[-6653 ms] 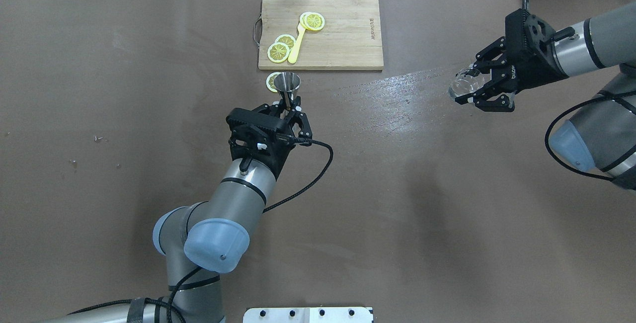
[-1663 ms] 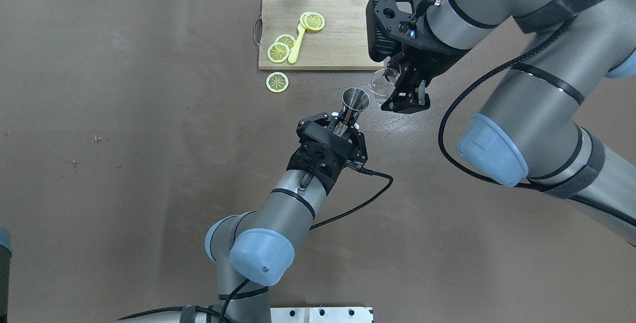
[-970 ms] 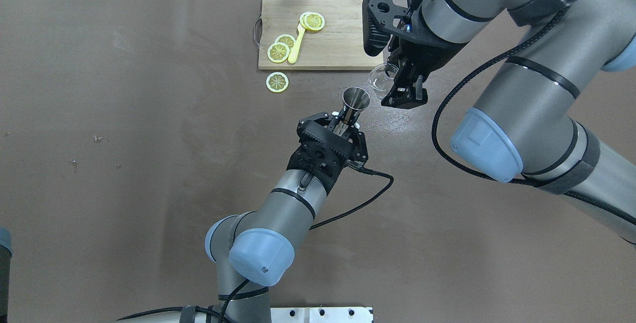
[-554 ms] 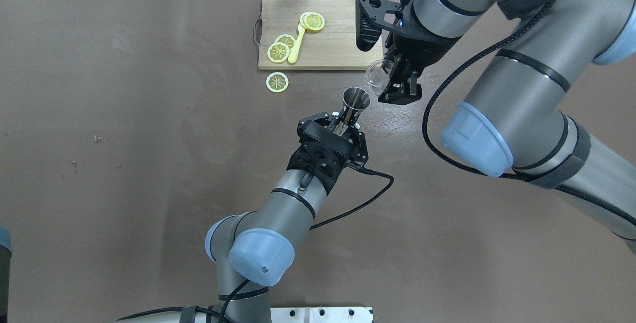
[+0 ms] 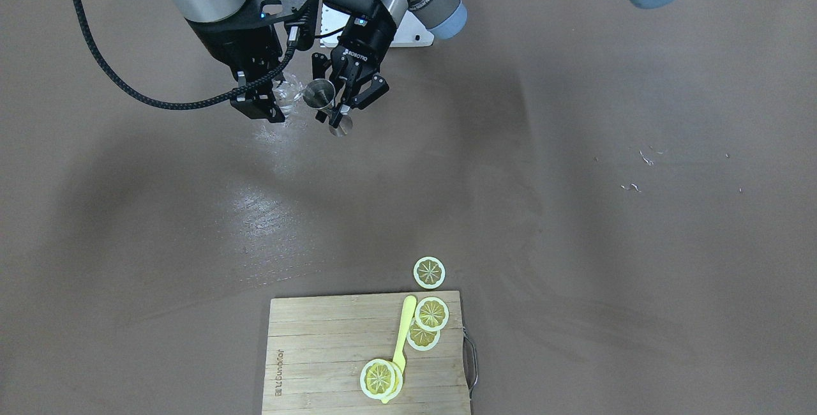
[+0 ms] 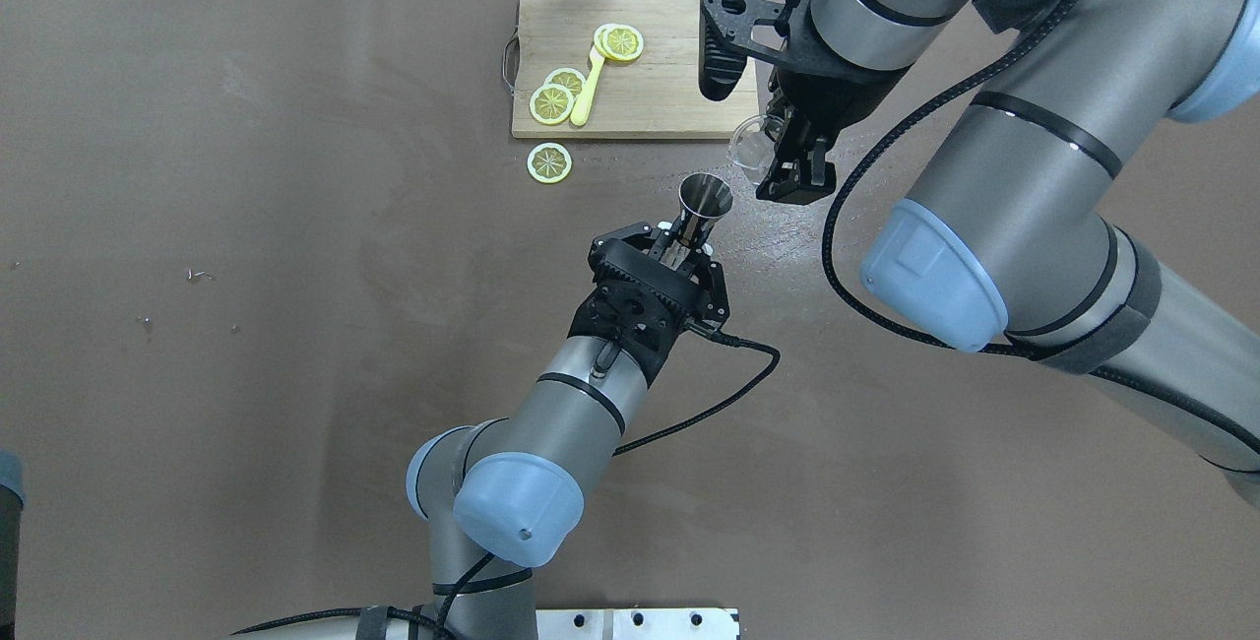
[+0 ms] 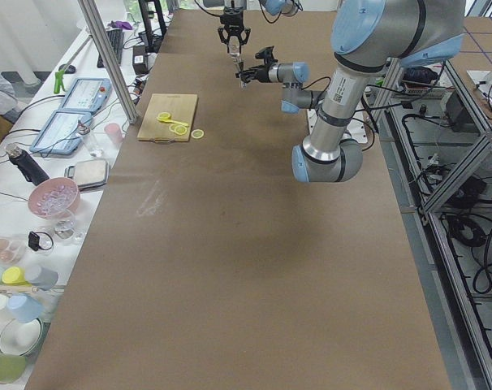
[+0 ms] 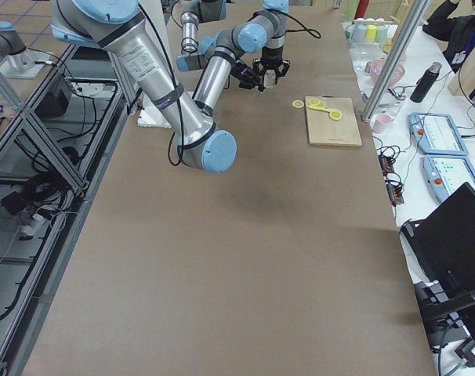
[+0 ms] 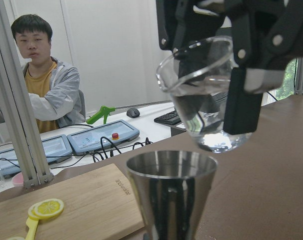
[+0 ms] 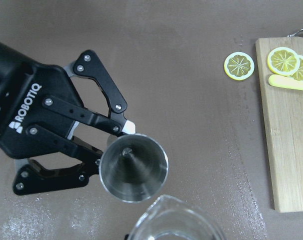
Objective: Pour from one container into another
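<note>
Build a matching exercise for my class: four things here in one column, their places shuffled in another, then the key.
1 small clear glass tumbler
2 silver steel hourglass jigger
3 lone yellow lemon slice
4 pale yellow stick

A on the wooden cutting board
B in the left gripper, upright
C on the brown table
D in the right gripper, tilted

Pairs: 1-D, 2-B, 3-C, 4-A
</note>
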Robot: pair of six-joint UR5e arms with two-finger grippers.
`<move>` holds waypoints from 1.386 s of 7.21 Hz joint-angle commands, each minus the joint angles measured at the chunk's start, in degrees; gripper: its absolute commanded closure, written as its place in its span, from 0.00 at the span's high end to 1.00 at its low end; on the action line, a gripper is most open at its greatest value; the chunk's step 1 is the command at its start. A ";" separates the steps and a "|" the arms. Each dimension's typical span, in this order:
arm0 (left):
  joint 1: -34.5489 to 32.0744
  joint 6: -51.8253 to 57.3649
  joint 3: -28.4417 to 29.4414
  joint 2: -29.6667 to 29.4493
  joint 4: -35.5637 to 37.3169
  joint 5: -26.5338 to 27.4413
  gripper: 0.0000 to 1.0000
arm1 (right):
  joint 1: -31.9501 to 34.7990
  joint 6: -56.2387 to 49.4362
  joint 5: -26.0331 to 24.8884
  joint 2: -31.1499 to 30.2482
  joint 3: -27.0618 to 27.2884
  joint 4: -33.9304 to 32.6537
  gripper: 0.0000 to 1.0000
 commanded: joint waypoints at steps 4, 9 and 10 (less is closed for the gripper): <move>0.00 0.00 0.00 0.00 0.00 0.09 0.00 | -1.53 -2.57 -3.53 2.32 -0.06 -5.77 0.00; 0.00 0.00 0.09 0.00 0.00 0.00 0.00 | -2.85 -3.45 -6.00 4.07 -0.41 -9.47 0.00; 0.00 0.00 0.18 0.00 0.00 0.00 0.00 | -2.85 -5.89 -6.26 5.21 -1.02 -11.39 0.00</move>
